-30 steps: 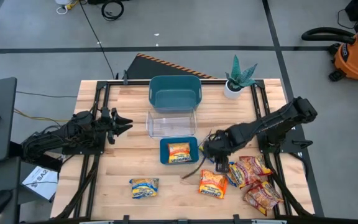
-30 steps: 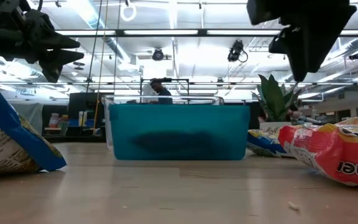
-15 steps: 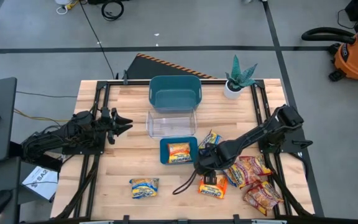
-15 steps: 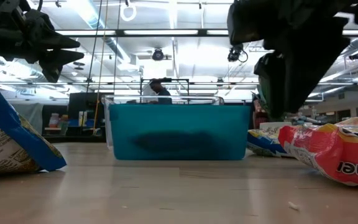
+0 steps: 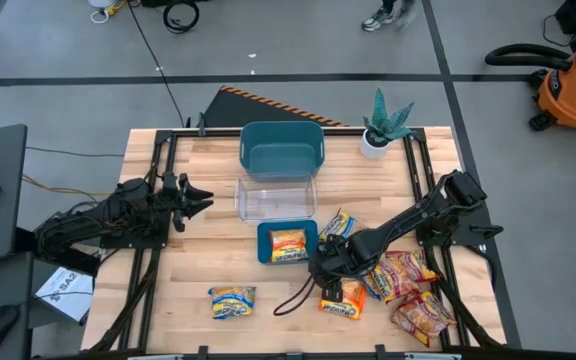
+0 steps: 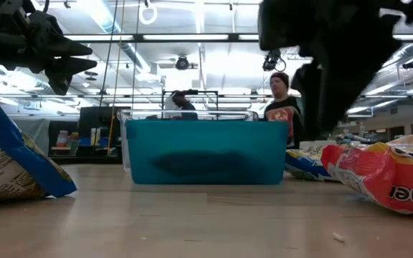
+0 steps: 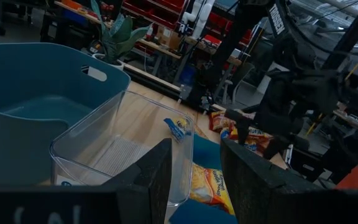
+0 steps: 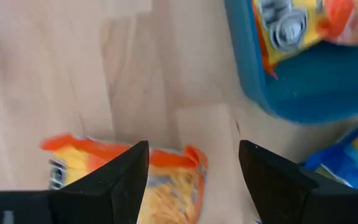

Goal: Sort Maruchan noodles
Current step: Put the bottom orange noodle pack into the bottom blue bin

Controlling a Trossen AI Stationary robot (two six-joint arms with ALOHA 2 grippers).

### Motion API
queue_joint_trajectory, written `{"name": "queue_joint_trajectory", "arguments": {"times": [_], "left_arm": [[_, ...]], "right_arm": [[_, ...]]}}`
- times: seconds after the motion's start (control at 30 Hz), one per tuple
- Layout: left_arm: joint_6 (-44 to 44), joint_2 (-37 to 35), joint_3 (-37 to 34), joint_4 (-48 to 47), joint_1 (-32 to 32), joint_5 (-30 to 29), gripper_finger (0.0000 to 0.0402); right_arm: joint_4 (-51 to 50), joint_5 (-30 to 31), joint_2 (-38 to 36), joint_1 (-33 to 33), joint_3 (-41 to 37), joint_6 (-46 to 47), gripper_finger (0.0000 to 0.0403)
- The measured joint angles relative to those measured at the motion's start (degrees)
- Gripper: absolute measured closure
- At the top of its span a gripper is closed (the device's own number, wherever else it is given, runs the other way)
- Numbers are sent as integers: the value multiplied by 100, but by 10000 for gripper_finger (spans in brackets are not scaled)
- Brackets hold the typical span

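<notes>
1. Right tool (image 5: pixel 330 284) spread wide, grasping nothing, directly above orange noodle packet (image 5: pixel 342 299) on counter (image 5: pixel 168 290).
2. Packet mostly behind left finger in right wrist view.
3. Left tool (image 5: pixel 196 198) parked far off, fingers apart.

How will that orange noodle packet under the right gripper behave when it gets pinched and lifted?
The orange packet lies flat with crimped ends, so it probably lifts stiffly and feels light. Its glossy wrapper may slip or crinkle between the open fingers of the right gripper.
</notes>
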Motion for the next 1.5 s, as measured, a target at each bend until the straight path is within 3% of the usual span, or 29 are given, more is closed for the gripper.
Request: {"name": "queue_joint_trajectory", "arguments": {"times": [0.27, 0.4, 0.67, 0.87, 1.2, 1.5], "left_arm": [[-1, 11, 4, 17, 0, 0, 260], [-2, 2, 4, -1, 0, 0, 260], [0, 2, 4, 0, 0, 0, 260], [2, 2, 4, 0, 0, 0, 260], [0, 2, 4, 2, 2, 2, 260], [2, 2, 4, 2, 0, 0, 260]], "right_arm": [[89, 157, 75, 16, -271, 30, 164], [75, 180, 75, 18, -339, -71, 191], [88, -217, 73, 22, -465, -55, 290], [83, -374, 73, 22, -467, -110, 391], [-1054, -199, 51, 52, 395, -451, 387], [-1397, -595, 45, 112, 237, -807, 304]]}}
